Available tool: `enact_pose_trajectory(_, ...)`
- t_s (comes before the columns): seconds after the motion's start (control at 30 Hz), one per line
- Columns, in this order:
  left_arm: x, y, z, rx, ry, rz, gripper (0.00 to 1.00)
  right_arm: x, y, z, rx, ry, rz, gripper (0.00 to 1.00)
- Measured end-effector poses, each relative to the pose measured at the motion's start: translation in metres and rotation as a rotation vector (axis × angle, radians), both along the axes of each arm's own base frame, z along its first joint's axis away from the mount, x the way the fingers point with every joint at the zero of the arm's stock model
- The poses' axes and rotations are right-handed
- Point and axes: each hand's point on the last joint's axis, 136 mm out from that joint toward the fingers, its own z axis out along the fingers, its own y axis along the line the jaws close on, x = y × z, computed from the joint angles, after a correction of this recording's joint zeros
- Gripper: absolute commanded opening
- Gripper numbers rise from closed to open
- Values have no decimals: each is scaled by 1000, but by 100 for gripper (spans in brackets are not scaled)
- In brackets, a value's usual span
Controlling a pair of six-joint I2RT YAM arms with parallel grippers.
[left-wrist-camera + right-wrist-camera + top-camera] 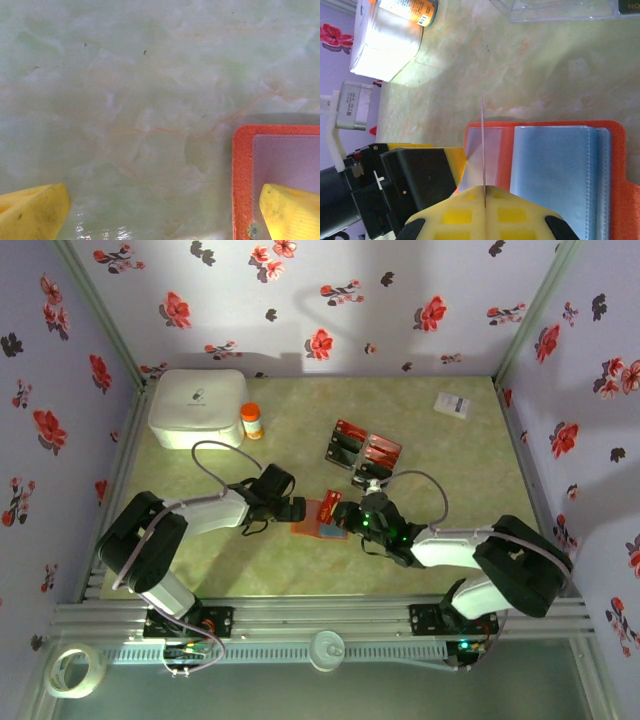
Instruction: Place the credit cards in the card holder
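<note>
One credit card [483,145] pinched edge-on in right gripper [484,194], open card holder [616,165] beneath; left gripper [160,202] spread wide over holder's edge.

Tally: credit cards [362,450], about six or seven in a red-and-black cluster at 1 o'clock from the card holder [318,522], where overlap blurs the count; one more edge-on in the right gripper [484,196]. Card holder: one. White box [197,407]: one. Orange bottle [252,421]: one. White slip [453,404]: one, at 1 o'clock on the tabletop [450,475]. Tape roll [75,670]: one.
</note>
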Motion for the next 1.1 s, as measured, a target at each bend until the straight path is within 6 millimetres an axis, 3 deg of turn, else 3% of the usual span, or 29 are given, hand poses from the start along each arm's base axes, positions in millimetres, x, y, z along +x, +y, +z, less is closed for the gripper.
enact_pose_trajectory(0.33, 0, 0, 0, 0, 0, 0, 100, -1, -3, -15, 13, 15, -26, 0)
enact_pose_trajectory(1.1, 0, 0, 0, 0, 0, 0, 100, 0, 6, -22, 65, 36, -20, 0)
